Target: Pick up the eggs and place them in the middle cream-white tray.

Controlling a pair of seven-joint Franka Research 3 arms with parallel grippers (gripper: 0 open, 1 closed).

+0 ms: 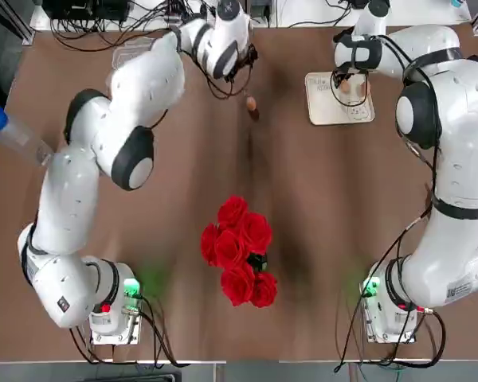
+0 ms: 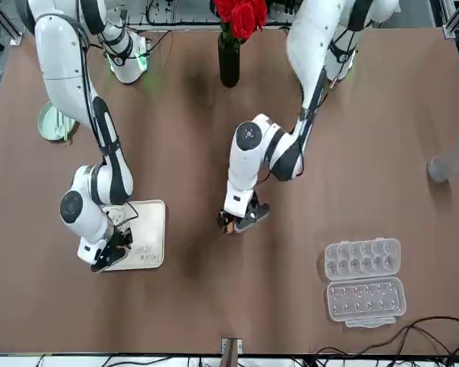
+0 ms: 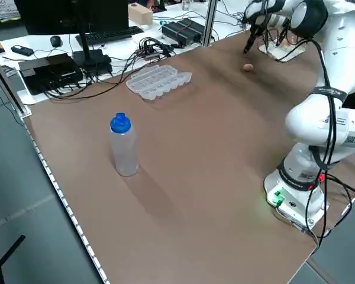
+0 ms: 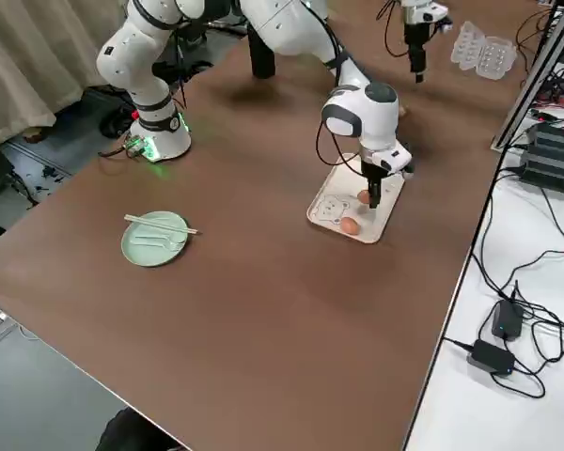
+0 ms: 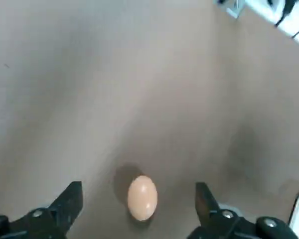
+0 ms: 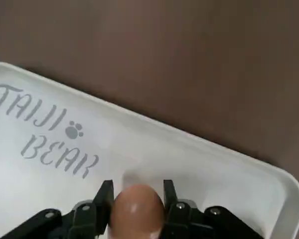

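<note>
While the right gripper (image 6: 139, 191) grips one egg (image 6: 137, 211) at the tray (image 6: 154, 149), the left gripper (image 5: 139, 194), wide open and empty, has the loose egg (image 5: 142, 198) well below it, long axis across its closing line.

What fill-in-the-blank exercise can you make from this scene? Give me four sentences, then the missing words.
The left gripper, left of the tray, has its open jaws well above an orange-brown oval ____. The right gripper, at the flat cream-white tray, holds exactly ____ egg. The writing on the tray says TAIJI ____. The clear plastic bottle has a cap coloured ____.

Missing words: egg; one; BEAR; blue.
</note>
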